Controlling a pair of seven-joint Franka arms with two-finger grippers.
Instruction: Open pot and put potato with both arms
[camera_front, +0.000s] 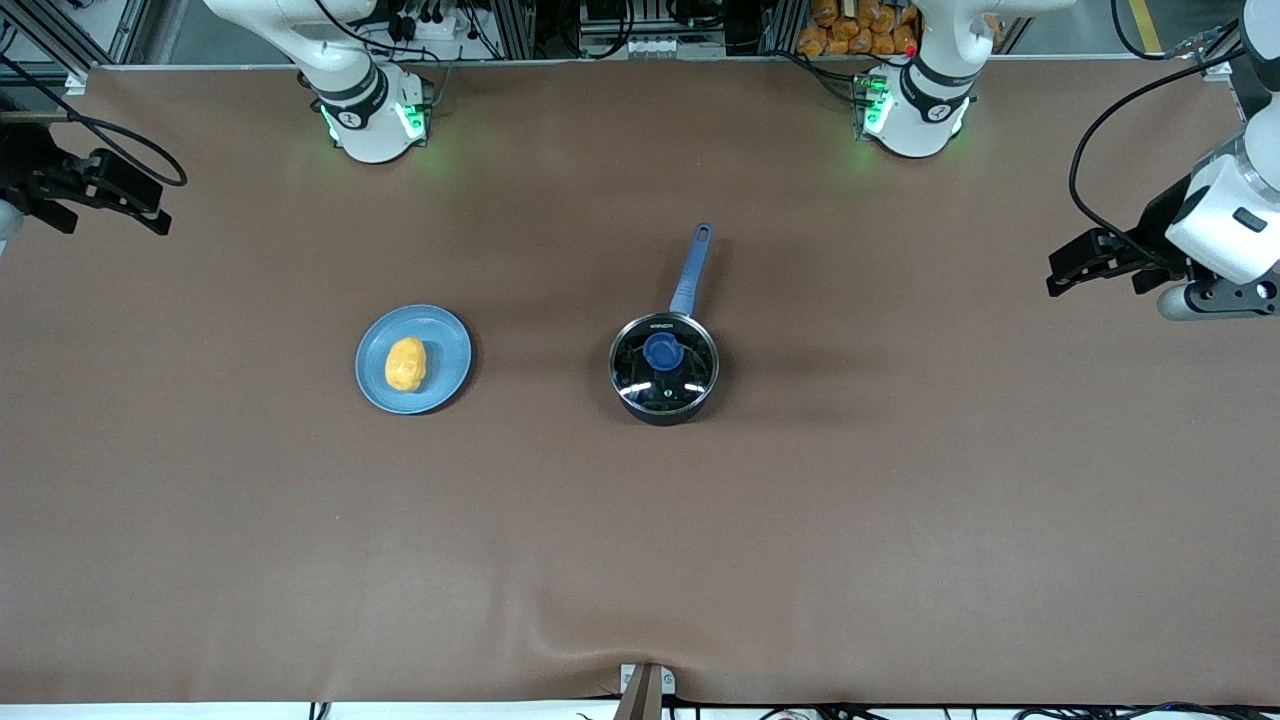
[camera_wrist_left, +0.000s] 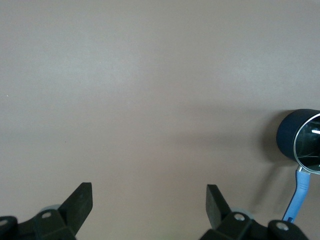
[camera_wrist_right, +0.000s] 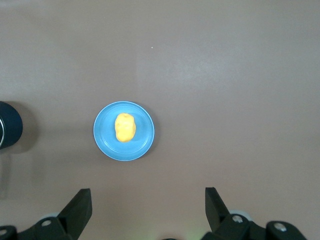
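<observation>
Pot: the pot (camera_front: 664, 368) is a small round black saucepan, standing upright near the middle of the table; its dark rounded wall also shows in the left wrist view (camera_wrist_left: 295, 142).
Lid: a round glass lid (camera_front: 664, 365) sits shut on the pot, shiny with small white glints, ringed by a thin metal rim.
Knob: a blue knob (camera_front: 663, 351), smooth and round, stands at the lid's centre.
Handle: a long, slim blue handle (camera_front: 692, 268) with a hanging hole at its tip points away from the front camera, toward the robots' bases.
Potato: the potato (camera_front: 406, 363) is a lumpy oval, matte yellow-orange, lying on the plate, well apart from the pot toward the right arm's end of the table.
Plate: a flat round light-blue plate (camera_front: 441, 345) with a raised rim, about level with the pot.
Left gripper: the left gripper (camera_front: 1075, 268) hangs over the left arm's end of the table, well apart from the pot; the left wrist view shows its black fingers (camera_wrist_left: 80, 202) spread wide with nothing between them.
Right gripper: the right gripper (camera_front: 140, 205) hangs over the right arm's end of the table; its fingers (camera_wrist_right: 80, 205) are likewise wide apart and hold nothing.
Surface: a brown matte cloth (camera_front: 640, 520) covers the table, with a slight pucker at the edge nearest the front camera.
Room: metal framing, cables and the arms' white bases with green lights (camera_front: 405, 120) line the table's edge.
</observation>
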